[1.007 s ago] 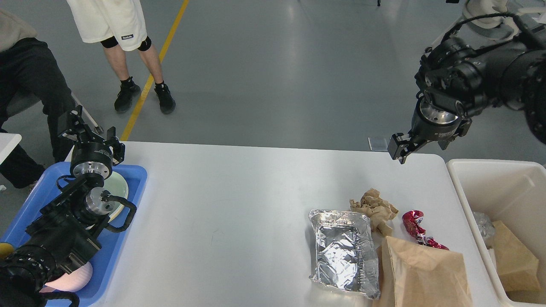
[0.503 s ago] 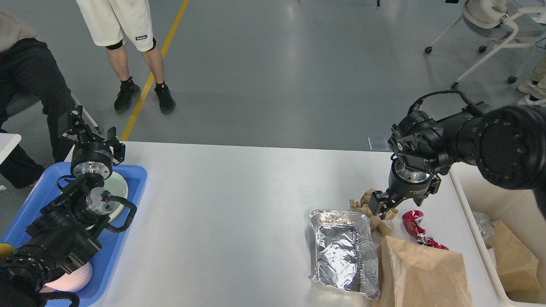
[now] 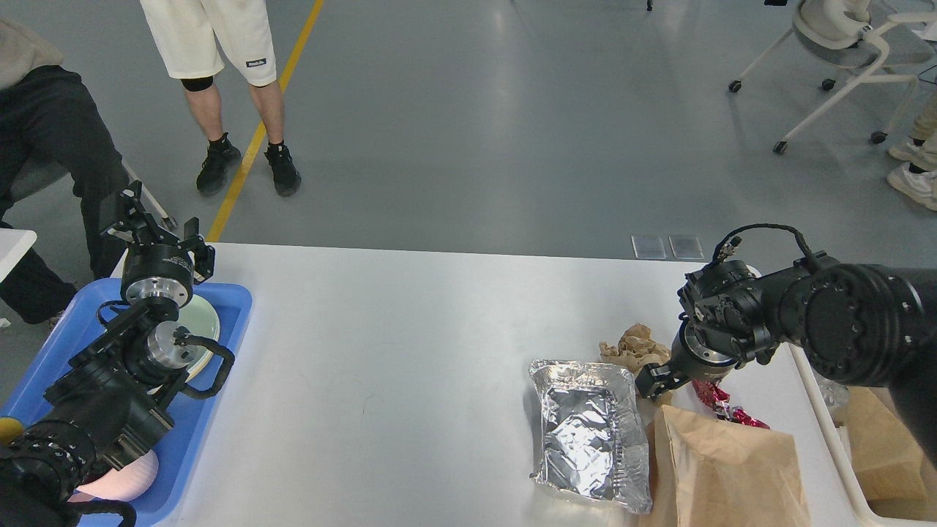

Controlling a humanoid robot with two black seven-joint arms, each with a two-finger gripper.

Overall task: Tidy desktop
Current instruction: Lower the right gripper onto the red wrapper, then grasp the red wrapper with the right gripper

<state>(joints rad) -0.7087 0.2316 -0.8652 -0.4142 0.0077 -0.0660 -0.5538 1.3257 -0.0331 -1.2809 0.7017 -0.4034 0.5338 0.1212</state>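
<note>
Stretching left to right across the lower half of the view, the desktop (image 3: 410, 329) lay with its long axis running side to side and its far edge toward the grey floor. On its right part sat a crumpled foil tray (image 3: 589, 432), with a wad of brown paper (image 3: 635, 345) just behind it, a red wrapper (image 3: 716, 404) near that, and a brown paper bag (image 3: 725, 468) at the near edge. The right gripper (image 3: 656, 382) was low at the brown wad, just beside the foil tray's far corner; its fingers were spread wide and empty. The left gripper (image 3: 150, 233) hung above a blue tray (image 3: 234, 307) at the desktop's left end, fingers spread and empty.
</note>
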